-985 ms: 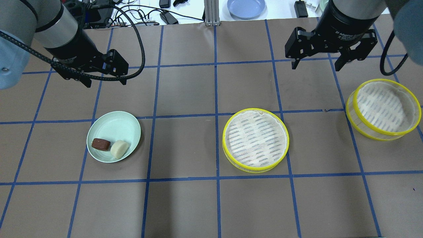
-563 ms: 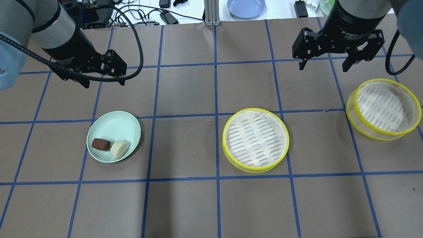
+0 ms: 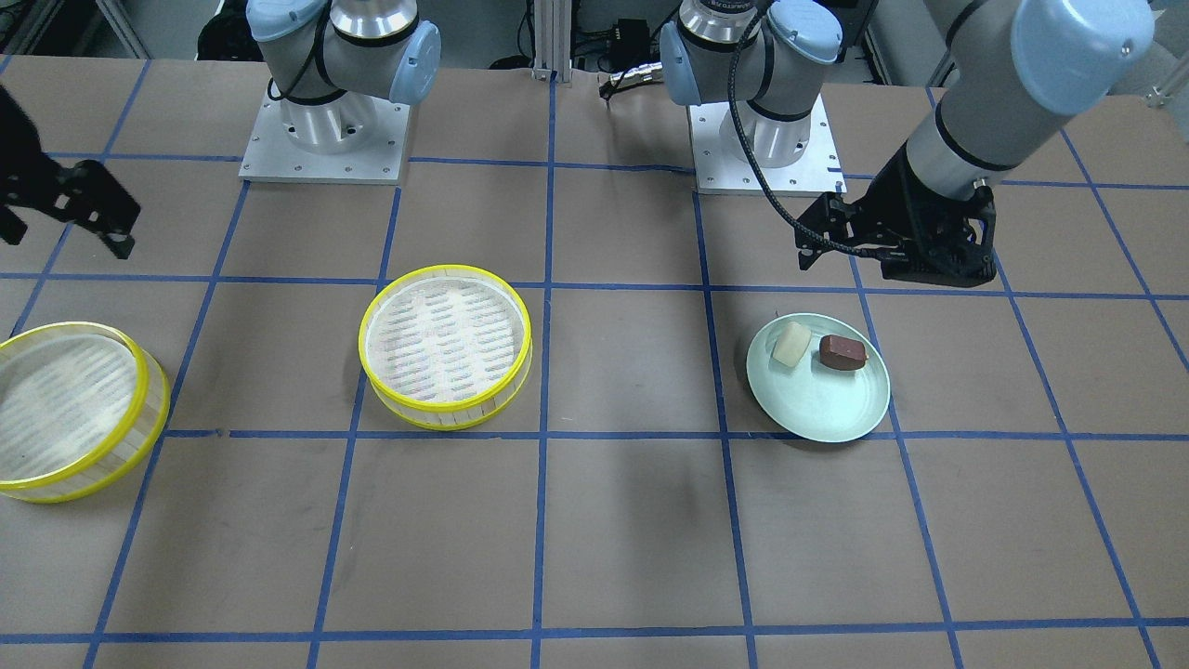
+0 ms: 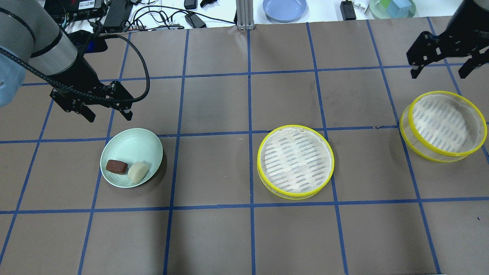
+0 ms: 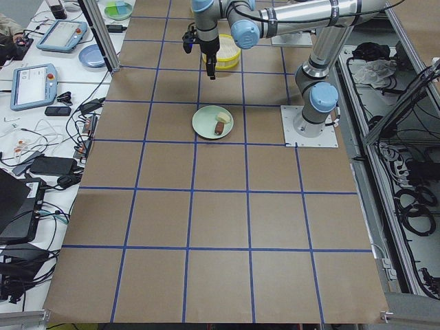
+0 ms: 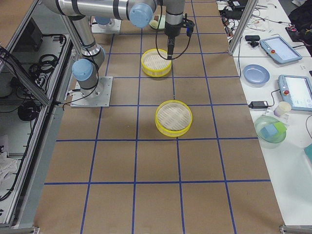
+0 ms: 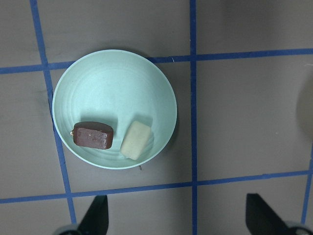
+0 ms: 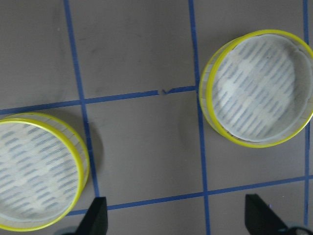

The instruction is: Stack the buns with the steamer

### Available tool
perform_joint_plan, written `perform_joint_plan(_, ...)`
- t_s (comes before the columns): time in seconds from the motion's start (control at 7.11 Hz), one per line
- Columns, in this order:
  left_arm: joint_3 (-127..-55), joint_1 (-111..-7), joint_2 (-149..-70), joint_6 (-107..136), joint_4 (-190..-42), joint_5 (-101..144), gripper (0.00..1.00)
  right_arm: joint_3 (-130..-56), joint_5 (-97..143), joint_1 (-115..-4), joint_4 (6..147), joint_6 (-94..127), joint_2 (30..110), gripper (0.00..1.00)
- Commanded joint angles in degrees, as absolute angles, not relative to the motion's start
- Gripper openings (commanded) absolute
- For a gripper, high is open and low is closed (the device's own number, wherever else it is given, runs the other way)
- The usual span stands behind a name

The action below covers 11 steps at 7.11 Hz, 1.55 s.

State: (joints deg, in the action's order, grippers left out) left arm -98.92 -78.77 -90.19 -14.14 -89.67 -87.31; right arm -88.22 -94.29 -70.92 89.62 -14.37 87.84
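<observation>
A dark reddish-brown bun (image 4: 116, 166) and a cream-white bun (image 4: 138, 172) lie side by side in a mint-green plate (image 4: 133, 143) at the table's left. They also show in the left wrist view, brown (image 7: 94, 135) and cream (image 7: 135, 140). My left gripper (image 4: 109, 114) is open and empty, above the table just beyond the plate. One steamer tray (image 4: 295, 161) stands mid-table, the other (image 4: 443, 126) at the right edge; both are empty. My right gripper (image 4: 439, 74) is open and empty, near the right tray.
A blue plate (image 4: 284, 8), cables (image 4: 160, 15) and a green bowl with a blue block (image 4: 393, 7) lie past the table's far edge. Blue tape lines grid the brown tabletop. The arm bases (image 3: 325, 139) stand at the robot's side.
My left gripper has moved left and nearer to the plate. My right gripper has moved right, toward the right tray. Both stayed open; nothing else moved.
</observation>
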Motion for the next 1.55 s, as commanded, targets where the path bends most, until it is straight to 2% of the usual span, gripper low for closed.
perform_joint_plan(0.0, -102.3, -77.0, -94.1, -26.0, -87.5, -87.5, 1.00, -88.3, -94.7, -61.0, 97.0, -31.6, 79.2, 1.00)
perform_joint_plan(0.42, -104.0, -77.0, -100.4, -37.0, -87.4, -88.9, 1.00, -88.7, -95.4, -54.0, 110.4, -44.1, 67.3, 0.99)
perform_joint_plan(0.7, -106.3, -77.0, -103.7, -39.1, -85.7, -88.9, 1.00, -92.0, -94.9, -50.4, 122.0, -52.3, 62.2, 0.97)
perform_joint_plan(0.84, -106.4, -77.0, -105.4, -39.1, -85.6, -88.9, 1.00, -94.1, -94.6, -49.3, 125.0, -53.0, 61.9, 0.88)
perform_joint_plan(0.99, -106.4, -77.0, -106.9, -39.0, -85.4, -88.8, 1.00, -94.6, -95.0, -49.2, 125.7, -53.1, 61.1, 0.70)
perform_joint_plan(1.13, -106.5, -77.0, -108.4, -39.2, -83.5, -88.8, 1.00, -94.6, -95.4, -49.1, 125.7, -53.4, 60.1, 0.43)
perform_joint_plan(1.27, -106.5, -77.1, -110.1, -39.3, -81.4, -88.8, 1.00, -94.6, -95.5, -49.1, 125.5, -53.9, 59.9, 0.10)
perform_joint_plan(1.41, -106.8, -77.1, -111.1, -39.5, -80.9, -88.9, 0.99, -94.6, -95.5, -49.1, 125.2, -53.8, 59.9, 0.00)
